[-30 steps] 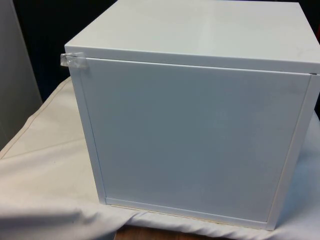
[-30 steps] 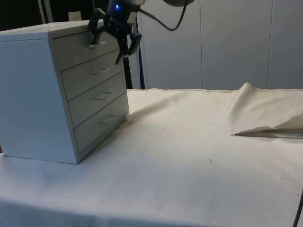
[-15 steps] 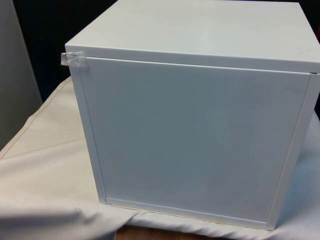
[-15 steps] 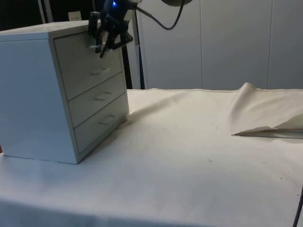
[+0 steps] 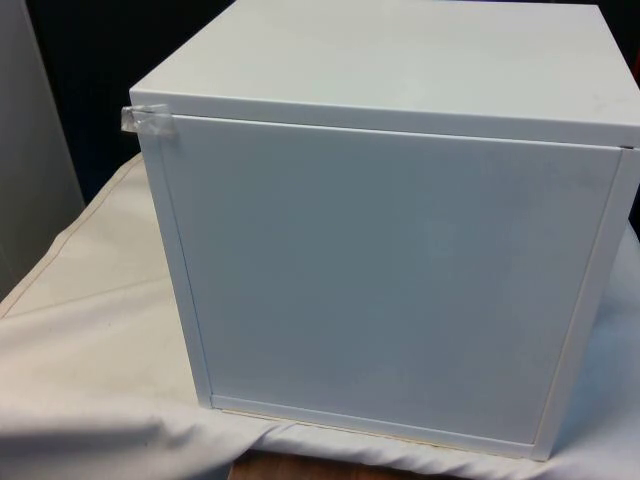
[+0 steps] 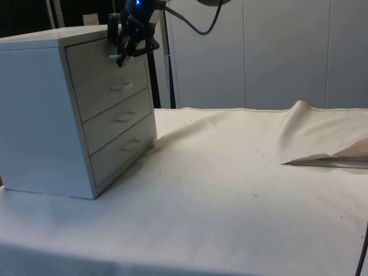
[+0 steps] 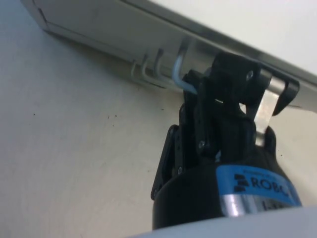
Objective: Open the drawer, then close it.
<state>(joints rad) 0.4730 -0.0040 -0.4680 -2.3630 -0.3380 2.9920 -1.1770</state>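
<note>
**Drawer handle in the gripper, chest not yet opened**

Drawer (image 6: 106,62) at the very top of the chest (image 6: 34,115) was where you had the gripper (image 6: 127,45), and that drawer looked flush with the three below it, so I judge the opening pull had not yet begun. The chest stood on the white cloth (image 6: 241,190) with its plain back (image 5: 390,270) turned to the front camera, which is why your work showed from the side and the wrist.

In the wrist view the gripper (image 7: 198,101) sat right at the top handle (image 7: 179,74), and its fingers (image 7: 198,126) looked closed around that pale bar, though the contact itself was partly hidden behind them. The handles of the lower drawers (image 7: 143,69) lined up just beyond it, one below another.

You had the arm coming in from above the chest's top front edge, with the wrist tilted down and in towards the drawer face. That pose suited a straight pull away from the chest.
</note>
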